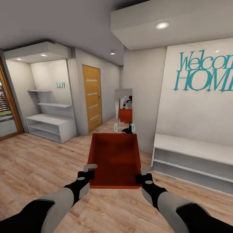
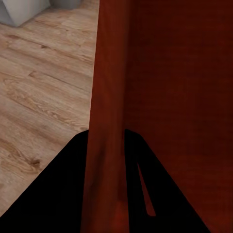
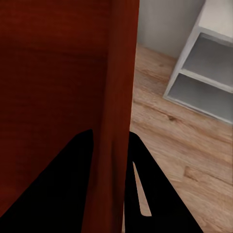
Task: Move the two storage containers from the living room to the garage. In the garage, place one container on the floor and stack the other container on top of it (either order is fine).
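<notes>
A white open shelving unit (image 1: 48,127) was noted against the far wall at the left, on the pale wood-plank floor (image 1: 38,161), with a honey-brown wooden door (image 1: 92,97) just beside it. The left gripper (image 1: 90,167) was observed at the left wall of an orange-red rectangular open-top storage container (image 1: 114,160); in the left wrist view its jaws were seen closed onto that thin wall (image 2: 107,121), one finger to each side. The container was found held clear of the floor, in front of the robot, between the two arms, with its open top upward. A tall narrow mirror (image 1: 123,106) was recorded beyond it. The right gripper (image 1: 146,169) was observed at the container's right wall, its jaws likewise clamped over the wall (image 3: 121,97). A low white shelved bench (image 1: 194,161) was noted at the right, beneath teal wall lettering (image 1: 205,72).
</notes>
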Tool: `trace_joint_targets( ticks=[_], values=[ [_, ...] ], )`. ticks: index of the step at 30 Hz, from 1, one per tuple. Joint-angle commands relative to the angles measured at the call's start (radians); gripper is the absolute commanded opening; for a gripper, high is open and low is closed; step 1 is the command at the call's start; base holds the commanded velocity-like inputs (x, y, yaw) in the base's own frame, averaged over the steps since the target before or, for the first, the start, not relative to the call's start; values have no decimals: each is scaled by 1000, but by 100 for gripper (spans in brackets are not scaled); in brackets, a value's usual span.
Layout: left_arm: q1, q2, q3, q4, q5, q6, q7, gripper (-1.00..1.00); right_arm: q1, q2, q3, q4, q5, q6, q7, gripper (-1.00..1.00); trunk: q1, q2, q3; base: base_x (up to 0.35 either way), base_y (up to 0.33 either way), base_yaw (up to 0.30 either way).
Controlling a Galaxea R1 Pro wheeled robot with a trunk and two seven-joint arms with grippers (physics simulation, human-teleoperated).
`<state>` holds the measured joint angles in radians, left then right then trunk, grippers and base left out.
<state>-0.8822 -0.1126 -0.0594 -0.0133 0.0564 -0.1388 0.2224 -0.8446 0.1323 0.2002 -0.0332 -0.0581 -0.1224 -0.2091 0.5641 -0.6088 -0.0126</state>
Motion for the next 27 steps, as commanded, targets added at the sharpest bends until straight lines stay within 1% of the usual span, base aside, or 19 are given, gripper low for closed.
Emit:
trace_joint_targets(
  ticks=[1,6,9,27],
  values=[
    [-1,-1,26,-10,1,-8,20,-100,-1,0,-2,6,-24,-2,-5,-100,1,-1,-1,322,0,0],
    [-1,-1,26,-10,1,-8,20,-100,-1,2,-2,6,-25,3,-3,-100,1,-1,-1,322,0,1],
    [-1,-1,26,-10,0,-8,20,-100,-1,3,-2,6,-25,5,-3,-100,1,-1,-2,322,0,129],
    [-1,-1,26,-10,0,-8,20,-100,-1,2,-2,6,-26,3,-4,-100,1,-1,-2,322,0,261]
  ],
)
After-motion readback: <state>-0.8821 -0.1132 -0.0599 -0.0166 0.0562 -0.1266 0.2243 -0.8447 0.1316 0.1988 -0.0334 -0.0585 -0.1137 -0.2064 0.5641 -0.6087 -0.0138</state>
